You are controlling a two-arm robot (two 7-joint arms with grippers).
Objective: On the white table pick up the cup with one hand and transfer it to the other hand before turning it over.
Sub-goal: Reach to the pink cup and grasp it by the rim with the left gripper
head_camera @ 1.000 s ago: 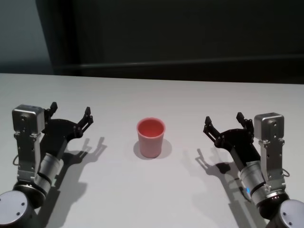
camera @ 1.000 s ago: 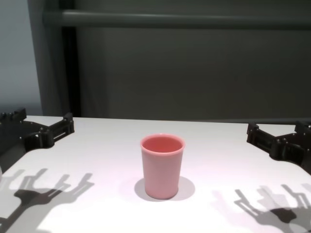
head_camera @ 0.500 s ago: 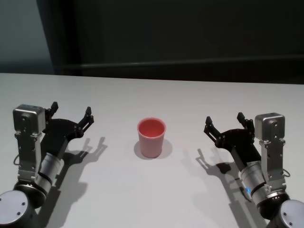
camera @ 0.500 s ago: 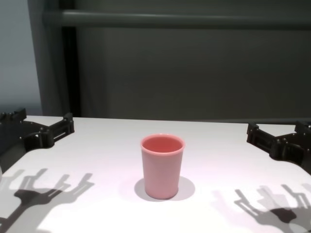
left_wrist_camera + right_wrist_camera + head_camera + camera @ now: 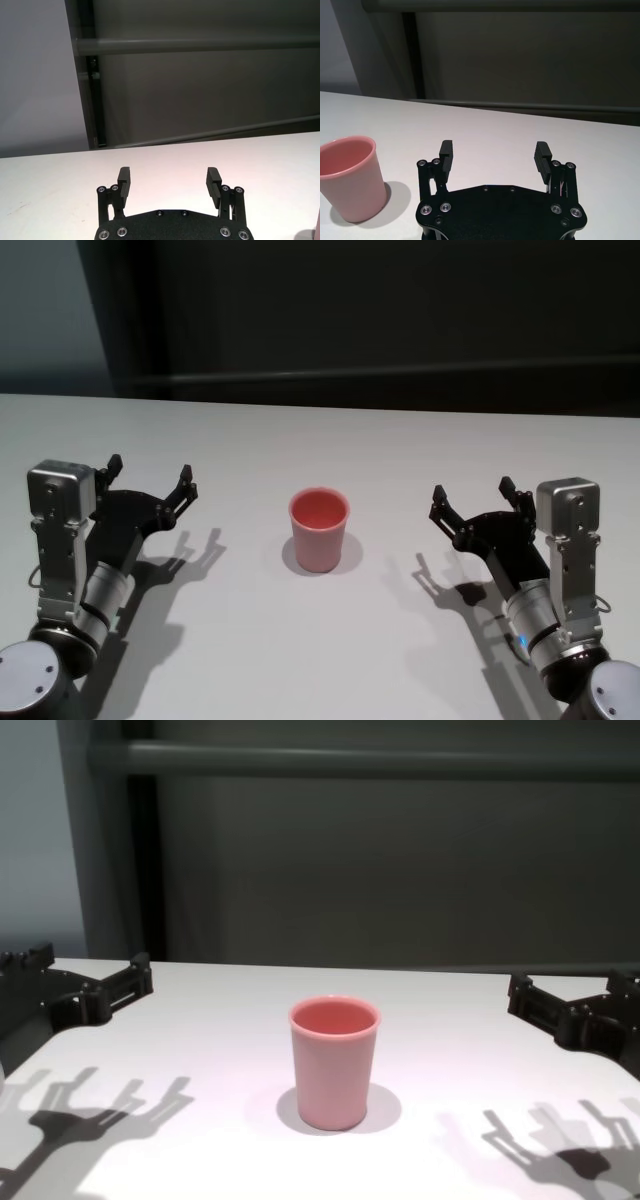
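Pink cup (image 5: 319, 530) stands upright on our white table (image 5: 400, 450), between our left gripper (image 5: 150, 476) and right gripper (image 5: 470, 495), jaws spread, empty.

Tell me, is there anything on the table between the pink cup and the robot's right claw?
Nothing: only bare white table lies between the cup and the open right gripper, as the head view shows.
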